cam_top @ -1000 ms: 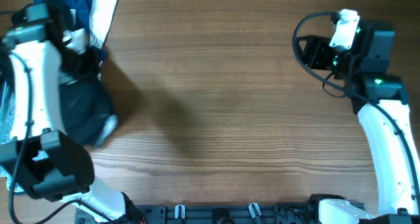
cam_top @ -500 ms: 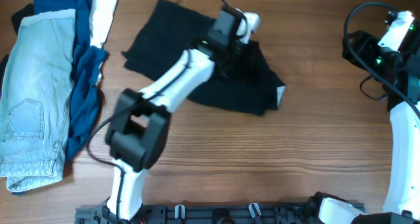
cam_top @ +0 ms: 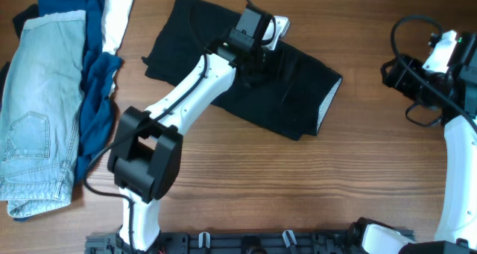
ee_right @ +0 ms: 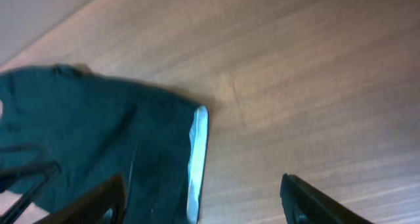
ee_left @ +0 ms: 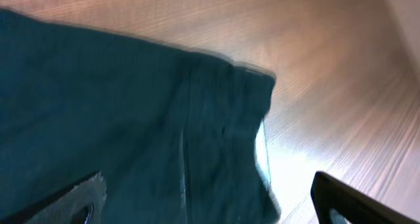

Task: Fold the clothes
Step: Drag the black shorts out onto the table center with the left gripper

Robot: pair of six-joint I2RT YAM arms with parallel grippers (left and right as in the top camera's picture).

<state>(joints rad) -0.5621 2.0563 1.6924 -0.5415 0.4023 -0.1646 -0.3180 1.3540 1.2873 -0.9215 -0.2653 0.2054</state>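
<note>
The large black garment [cam_top: 246, 90] of the clothes lies spread on the table's far middle, with its pale grey lining [cam_top: 326, 109] showing at the right end. My left gripper [cam_top: 258, 62] hovers over the garment's upper middle, jaws wide apart; the left wrist view shows cloth and bare wood under the open gripper [ee_left: 207, 198]. To the right of the garment, over bare wood, is my right gripper [cam_top: 389, 74]. It is open [ee_right: 203, 198], and the garment's pale edge [ee_right: 197, 152] lies to its left.
At the far left lie faded light-blue jeans [cam_top: 41, 97], a dark-blue piece [cam_top: 93, 112] and a white piece [cam_top: 118, 19]. Bare wooden table [cam_top: 298, 187] runs along the front and between the garment and the right arm.
The left arm carried the black garment from the left pile to the middle, then let go of it. The garment now lies spread farther right. The right gripper shifted to the right.
</note>
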